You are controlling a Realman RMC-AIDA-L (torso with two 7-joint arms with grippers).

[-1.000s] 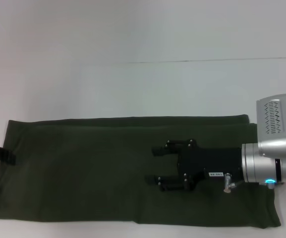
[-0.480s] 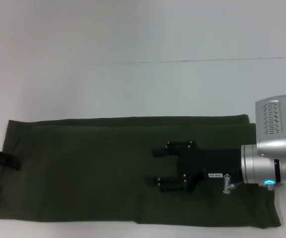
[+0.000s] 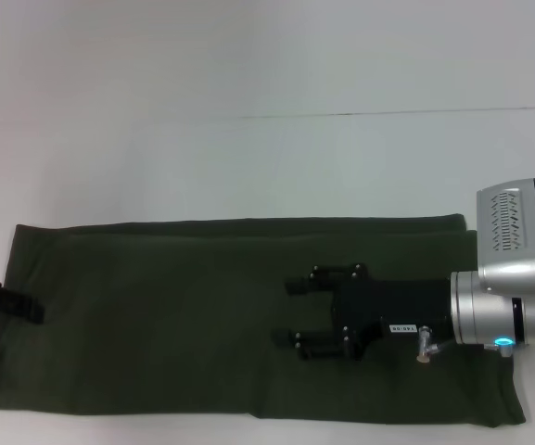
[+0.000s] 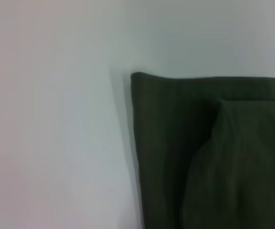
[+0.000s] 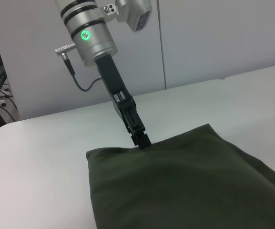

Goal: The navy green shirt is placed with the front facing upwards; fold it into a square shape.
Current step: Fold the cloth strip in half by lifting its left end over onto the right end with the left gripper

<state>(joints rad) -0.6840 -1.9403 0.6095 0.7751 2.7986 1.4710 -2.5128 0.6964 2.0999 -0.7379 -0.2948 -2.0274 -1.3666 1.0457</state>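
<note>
While right hand (image 3: pixel 294 313) hovers unmoved, left hand (image 3: pixel 7 304) advanced onto shirt (image 3: pixel 174 315).

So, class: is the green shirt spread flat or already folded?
Folded: the navy green shirt lies as a long band, sleeves and lettering hidden, a doubled edge along its far side.

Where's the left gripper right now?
The left gripper sits at the far left edge of the head view, touching the left end of the navy green shirt.

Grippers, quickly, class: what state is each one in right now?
Left tool: at the shirt's left edge; open or closed cannot be told.
Right tool: open, over the shirt, holding nothing.
</note>
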